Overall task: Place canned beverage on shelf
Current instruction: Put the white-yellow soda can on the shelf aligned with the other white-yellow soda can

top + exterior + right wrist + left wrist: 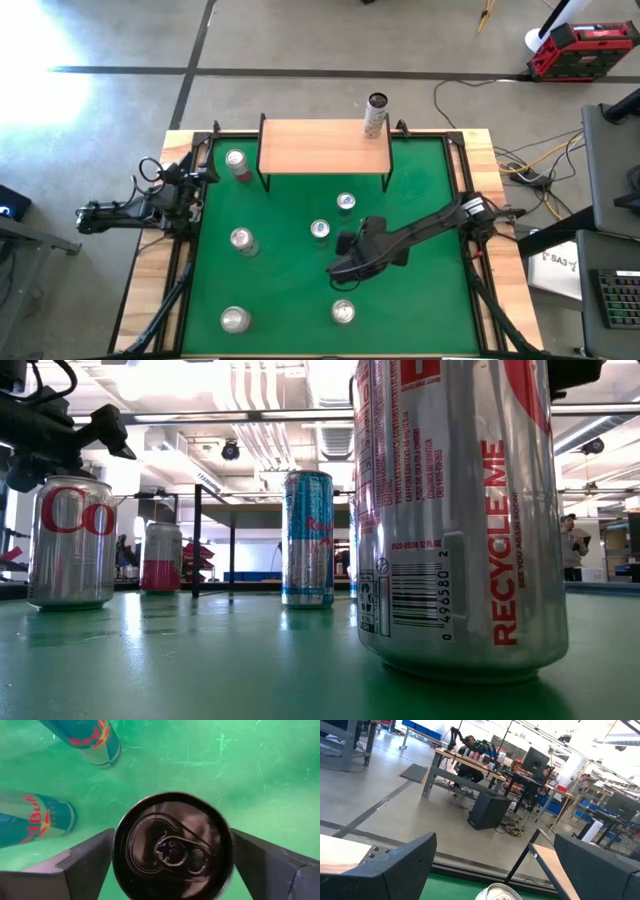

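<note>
The shelf (325, 145), with a light wooden top on black legs, stands at the far edge of the green mat. One can (376, 115) stands on its far right corner. My right gripper (345, 268) is low over the middle of the mat, pointing down and open. A dark-topped can (172, 847) stands upright between its fingers; the gripper hides this can in the high view. Two blue cans (345, 203) (320, 230) stand just beyond it. My left gripper (200, 180) waits open at the mat's left edge, near a red and silver can (237, 163). My right gripper comes at the dark-topped can from above, with one finger (85, 865) at each side of its upper wall (117, 865). The can fills the gap between them. Whether the fingers touch it, I cannot tell.
Silver cans stand on the mat at the left (241, 240), near left (235, 319) and near middle (343, 312). The near-middle can stands large at the right of the low view (450, 510). The shelf's top has free room left of its can. Wooden borders and black rails edge the mat.
</note>
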